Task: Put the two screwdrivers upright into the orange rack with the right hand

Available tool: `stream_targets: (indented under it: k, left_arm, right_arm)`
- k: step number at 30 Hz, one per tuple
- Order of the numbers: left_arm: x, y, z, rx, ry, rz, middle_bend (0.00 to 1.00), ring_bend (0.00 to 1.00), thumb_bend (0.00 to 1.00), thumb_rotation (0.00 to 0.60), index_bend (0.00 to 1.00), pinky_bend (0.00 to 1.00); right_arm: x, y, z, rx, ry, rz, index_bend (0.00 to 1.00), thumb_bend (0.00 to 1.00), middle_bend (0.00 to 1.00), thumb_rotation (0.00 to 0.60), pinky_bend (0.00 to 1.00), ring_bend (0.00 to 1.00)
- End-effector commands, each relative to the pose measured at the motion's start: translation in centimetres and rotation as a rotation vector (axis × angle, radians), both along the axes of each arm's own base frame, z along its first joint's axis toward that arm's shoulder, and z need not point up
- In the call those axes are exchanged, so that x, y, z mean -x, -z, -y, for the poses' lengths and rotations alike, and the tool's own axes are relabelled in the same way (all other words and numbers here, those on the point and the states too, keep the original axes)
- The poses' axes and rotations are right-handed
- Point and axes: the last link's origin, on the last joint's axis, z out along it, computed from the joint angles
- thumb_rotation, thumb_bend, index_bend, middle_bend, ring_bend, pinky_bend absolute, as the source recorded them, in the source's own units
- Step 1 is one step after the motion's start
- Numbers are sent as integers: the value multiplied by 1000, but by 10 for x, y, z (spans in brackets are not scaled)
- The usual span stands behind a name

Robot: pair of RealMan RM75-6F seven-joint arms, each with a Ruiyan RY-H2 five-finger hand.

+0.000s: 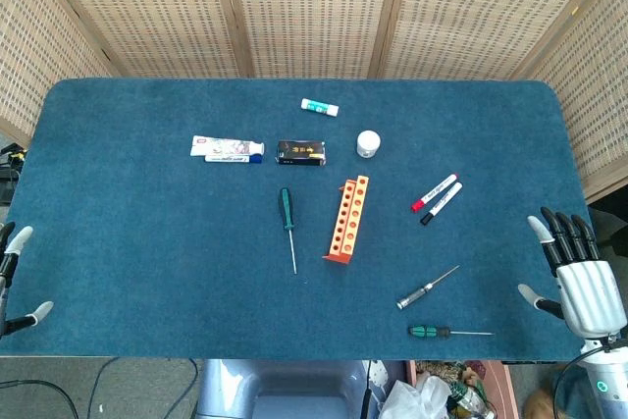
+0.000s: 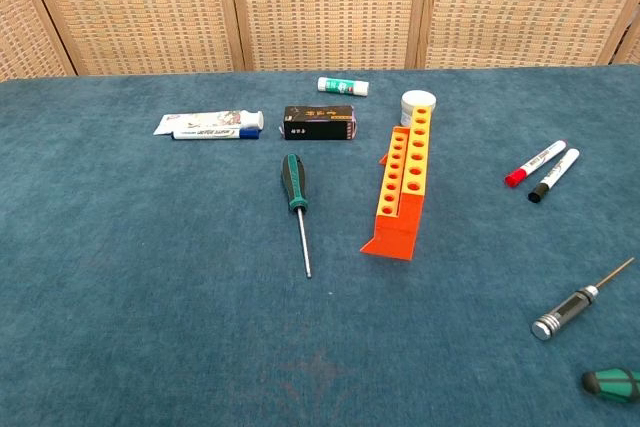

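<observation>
The left hand hovered at the bench edge, fingers apart, holding nothing. 1 green screwdriver lay flat just left of the rack; 2 more drivers, a metal one and a green one, lay near the front-right edge. Each looked light, stiff and prone to rolling; the handle offers the surest grip. The right hand hovered at the right edge, fingers wide, empty. Open room surrounded the rack; the markers lay well apart to its right.
</observation>
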Motion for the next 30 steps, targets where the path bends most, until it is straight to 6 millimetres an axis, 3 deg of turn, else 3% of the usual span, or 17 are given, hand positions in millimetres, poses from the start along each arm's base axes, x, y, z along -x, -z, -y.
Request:
stream_targets:
  k: [1,6,9,15,20,30]
  left_arm:
    - [0,0,0,2,0,0,0,0,0,600,0,0]
    - [0,0,0,3,0,3,0,0,0,600,0,0]
    - [0,1,0,2,-4,5,0,0,0,600,0,0]
    - [1,3,-3,14,-17,1,0,0,0,600,0,0]
    - [3,3,-7,12,-26,3,0,0,0,600,0,0]
    - [5,3,-9,17,-39,4,0,0,0,600,0,0]
  right_arm:
    - [0,1,0,-18,2,11,13,0,0,600,0,0]
    - [1,7,2,-74,6,24,16,0,0,600,0,0]
    - [1,19,9,-155,-21,19,77,0,0,600,0,0]
    - [-4,63,41,-446,-134,-53,246,0,0,600,0,0]
    - [-12,94,54,-596,-194,-140,312,13,0,600,0,0]
    - [-23,128,65,-663,-235,-184,357,114,0,600,0,0]
